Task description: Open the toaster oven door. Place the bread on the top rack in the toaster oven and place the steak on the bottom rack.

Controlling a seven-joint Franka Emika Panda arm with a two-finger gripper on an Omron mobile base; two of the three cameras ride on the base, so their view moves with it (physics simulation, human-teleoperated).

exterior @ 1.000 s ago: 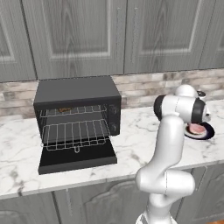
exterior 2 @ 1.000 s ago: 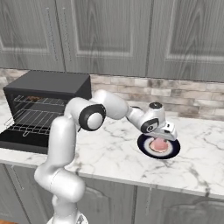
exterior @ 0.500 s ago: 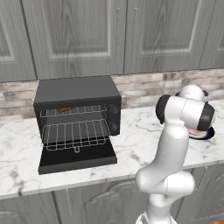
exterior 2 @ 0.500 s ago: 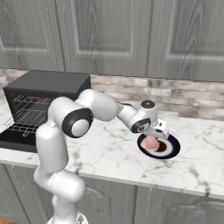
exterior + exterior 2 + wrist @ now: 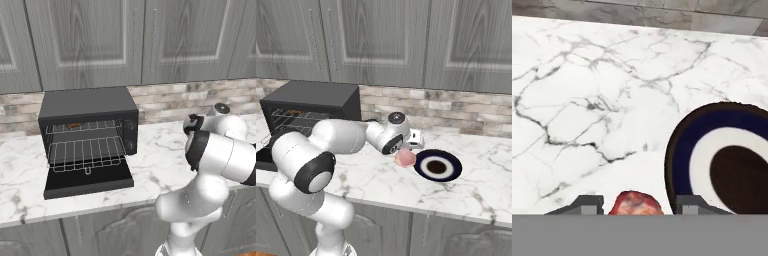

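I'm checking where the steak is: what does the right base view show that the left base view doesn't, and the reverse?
The right base view shows the gripper holding the steak above the counter, just left of the plate. The left base view shows the oven door folded down flat, with the bottom rack and its front loop, and something brown on the top rack, likely the bread. Both show the toaster oven, the marble counter and the cabinets.

Glossy white robot arm (image 5: 331, 150) with rounded bulbous segments, dark grey bands and round black caps at the joints, white wrist, two small grey finger tips (image 5: 587, 204) at six o'clock
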